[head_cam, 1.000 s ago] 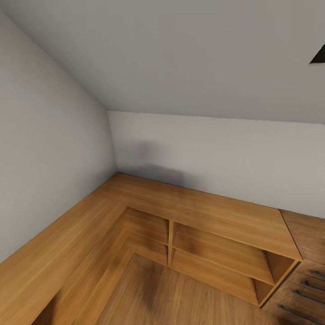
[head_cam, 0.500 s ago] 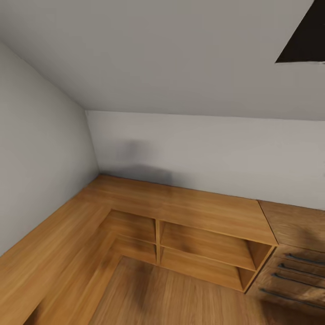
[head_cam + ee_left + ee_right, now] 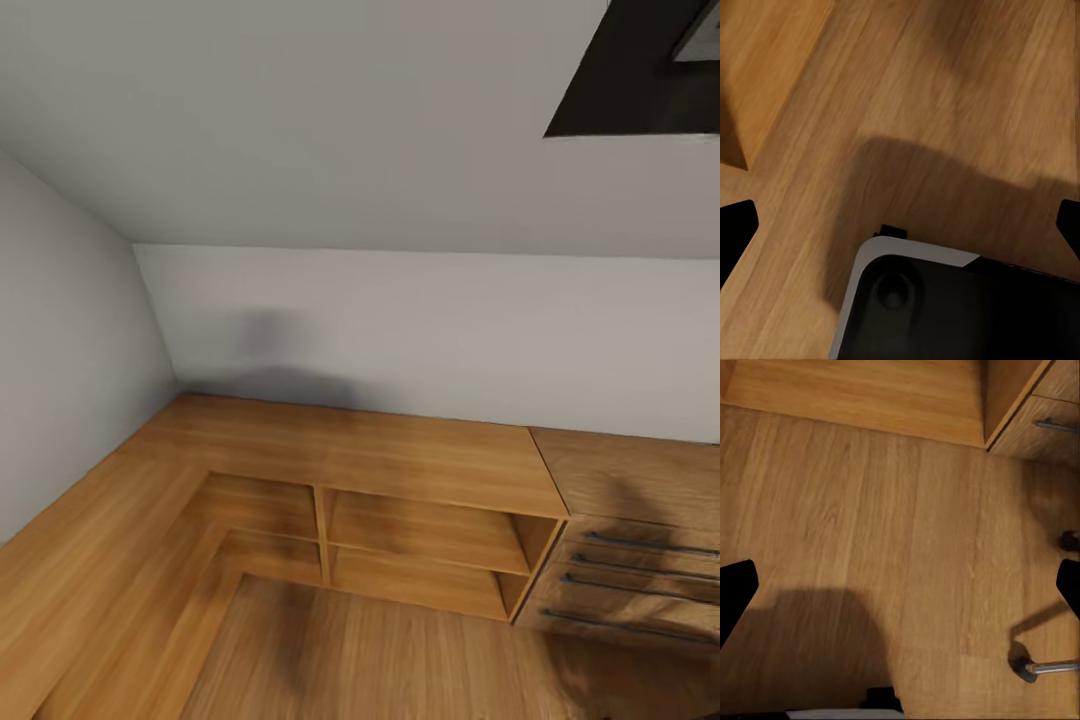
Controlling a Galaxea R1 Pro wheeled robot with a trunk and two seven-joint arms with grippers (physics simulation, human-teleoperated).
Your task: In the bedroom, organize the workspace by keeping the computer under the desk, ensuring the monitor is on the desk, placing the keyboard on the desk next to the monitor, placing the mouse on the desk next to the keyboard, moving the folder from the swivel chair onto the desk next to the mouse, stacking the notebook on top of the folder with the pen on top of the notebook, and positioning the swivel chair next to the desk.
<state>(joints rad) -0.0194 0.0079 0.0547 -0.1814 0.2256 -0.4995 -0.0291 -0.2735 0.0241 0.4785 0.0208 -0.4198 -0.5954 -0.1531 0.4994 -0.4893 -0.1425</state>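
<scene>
Head view: room corner, two grey walls (image 3: 400, 320), wooden L-shaped shelf unit (image 3: 380, 455) with four open cubbies, all bare. Wooden dresser (image 3: 630, 560) just beside unit at right, four dark handles visible. Dark panel (image 3: 640, 80) at upper right.

Left wrist view: fingers (image 3: 736, 229) spread wide, nothing held, over wood floor (image 3: 945, 112); robot base (image 3: 960, 311) below.

Right wrist view: fingers (image 3: 735, 589) spread wide, nothing held, over floor; one chrome castor leg (image 3: 1042, 667) near the view's edge, probably swivel chair base; dresser corner close by.

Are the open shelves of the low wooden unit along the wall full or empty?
Empty: in the head view the wooden shelf unit shows four open compartments, each with bare boards.
</scene>
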